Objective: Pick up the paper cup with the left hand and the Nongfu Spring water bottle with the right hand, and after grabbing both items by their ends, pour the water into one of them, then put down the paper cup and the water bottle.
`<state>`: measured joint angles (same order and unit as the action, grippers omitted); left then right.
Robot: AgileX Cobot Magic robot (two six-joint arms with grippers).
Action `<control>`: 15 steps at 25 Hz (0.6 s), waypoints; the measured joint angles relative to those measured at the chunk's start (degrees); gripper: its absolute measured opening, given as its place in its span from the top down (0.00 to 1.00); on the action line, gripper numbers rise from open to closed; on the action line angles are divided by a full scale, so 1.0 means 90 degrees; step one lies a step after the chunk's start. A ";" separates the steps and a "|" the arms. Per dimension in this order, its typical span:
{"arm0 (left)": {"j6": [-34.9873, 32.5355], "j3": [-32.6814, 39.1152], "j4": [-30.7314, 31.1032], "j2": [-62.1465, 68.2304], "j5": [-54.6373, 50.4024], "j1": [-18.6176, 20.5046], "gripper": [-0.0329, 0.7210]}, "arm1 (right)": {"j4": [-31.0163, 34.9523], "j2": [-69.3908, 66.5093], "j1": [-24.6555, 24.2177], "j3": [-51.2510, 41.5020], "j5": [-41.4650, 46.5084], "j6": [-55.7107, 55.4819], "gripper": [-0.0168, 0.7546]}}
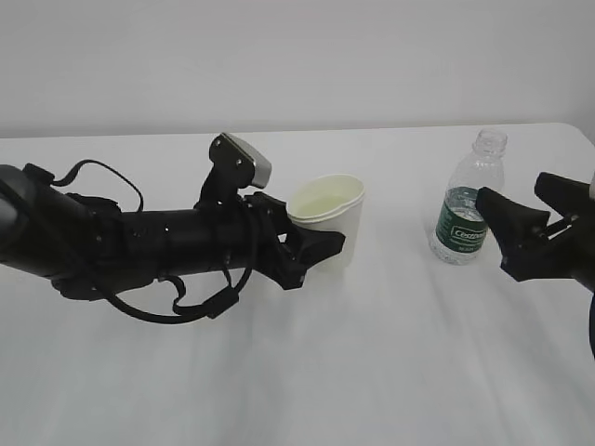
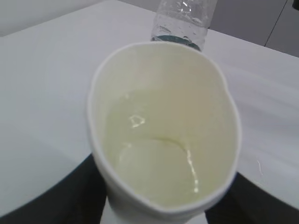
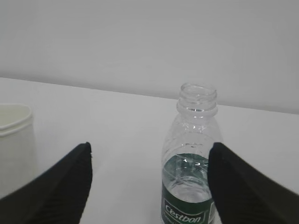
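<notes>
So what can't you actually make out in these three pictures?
- Cup base: cut off by the bottom edge in the left wrist view; hidden behind the left tool in the exterior view.
- Bottle bottom: cut off by the bottom edge in the right wrist view.
- Bottle top: cut off by the top edge in the left wrist view.
- Right tool: its arm runs off the right edge in the exterior view.
</notes>
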<state>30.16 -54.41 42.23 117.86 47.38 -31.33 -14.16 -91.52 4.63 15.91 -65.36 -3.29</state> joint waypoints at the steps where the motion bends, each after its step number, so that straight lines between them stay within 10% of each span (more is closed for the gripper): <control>1: -0.0038 0.0000 0.0013 -0.0004 -0.0011 0.0026 0.39 | -0.0015 0.0000 0.0000 0.0000 0.0000 0.0000 0.22; 15: -0.0668 0.0499 -0.0138 -0.0014 0.0396 0.0416 0.39 | -0.0091 0.0000 0.0000 0.0000 0.0000 -0.0003 0.22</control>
<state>24.15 -49.92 40.99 117.73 50.95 -27.59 -14.98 -91.52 4.63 15.91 -65.36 -3.32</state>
